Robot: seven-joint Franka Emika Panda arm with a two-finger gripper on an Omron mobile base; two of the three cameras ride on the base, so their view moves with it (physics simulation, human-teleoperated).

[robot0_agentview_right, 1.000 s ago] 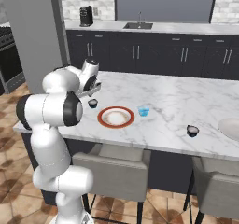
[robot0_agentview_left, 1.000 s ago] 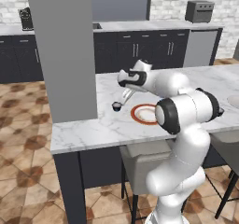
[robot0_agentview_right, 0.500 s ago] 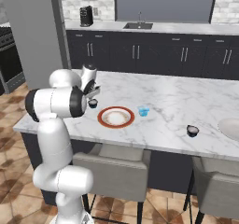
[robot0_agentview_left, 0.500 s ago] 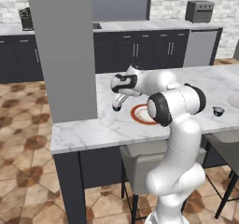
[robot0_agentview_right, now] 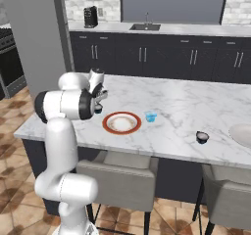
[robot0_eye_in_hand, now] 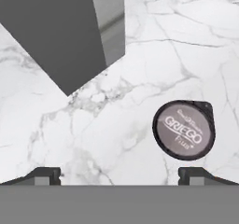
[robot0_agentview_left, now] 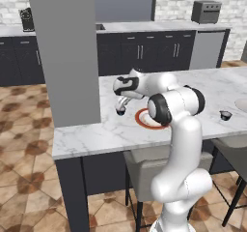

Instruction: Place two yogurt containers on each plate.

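Note:
A dark yogurt container (robot0_eye_in_hand: 184,129) with a grey printed lid stands on the marble island, left of the red-rimmed plate (robot0_agentview_right: 121,123). My gripper (robot0_agentview_left: 120,104) hovers open just above this container (robot0_agentview_left: 120,112). In the hand view the container lies off to the right, ahead of the right fingertip (robot0_eye_in_hand: 200,175), and nothing sits between the fingers. A light blue yogurt container (robot0_agentview_right: 150,116) stands just right of the red-rimmed plate. A second dark container (robot0_agentview_right: 202,137) sits further right, near the pale plate (robot0_agentview_right: 241,133). Both plates hold nothing.
A tall grey pillar (robot0_agentview_left: 65,57) rises from the island's left end, close beside my hand. Two grey stools (robot0_agentview_right: 117,173) stand under the island's near edge. Dark cabinets and a sink counter (robot0_agentview_right: 147,28) line the back wall.
The arm has folded in and the hand has dropped lower over the dark container by the pillar. The jaws stayed open throughout.

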